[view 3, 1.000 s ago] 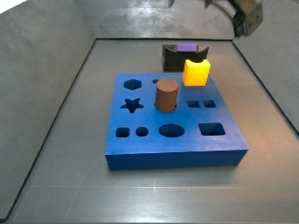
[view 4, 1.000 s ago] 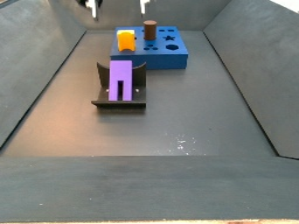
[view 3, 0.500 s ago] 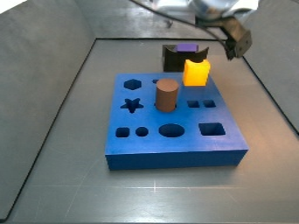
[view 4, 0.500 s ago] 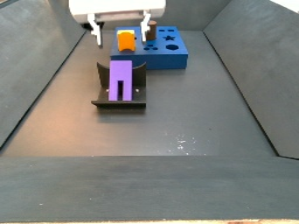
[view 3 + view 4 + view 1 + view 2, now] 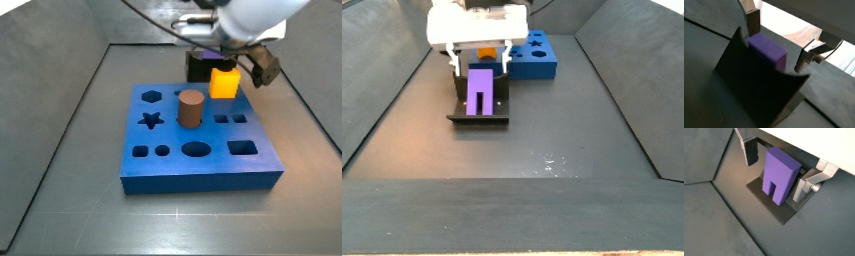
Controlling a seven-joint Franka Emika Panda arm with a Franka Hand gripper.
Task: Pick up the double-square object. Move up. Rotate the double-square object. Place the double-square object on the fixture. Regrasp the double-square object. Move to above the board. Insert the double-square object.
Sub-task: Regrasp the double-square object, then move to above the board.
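Dark floor; gripper [image 5: 784, 170] jaws wide, straddling double-square object [image 5: 779, 175].

The double-square object [image 5: 480, 90] lies on the fixture [image 5: 478, 118], just beside the board [image 5: 536, 62]. The pincer [image 5: 476, 62] hangs over the fixture, fingers [image 5: 751, 151] apart either side of the object.

Even overhead light is cast. A blown-out white background is seen behind the gripper [image 5: 777, 42] in the first wrist view; side views are soft.
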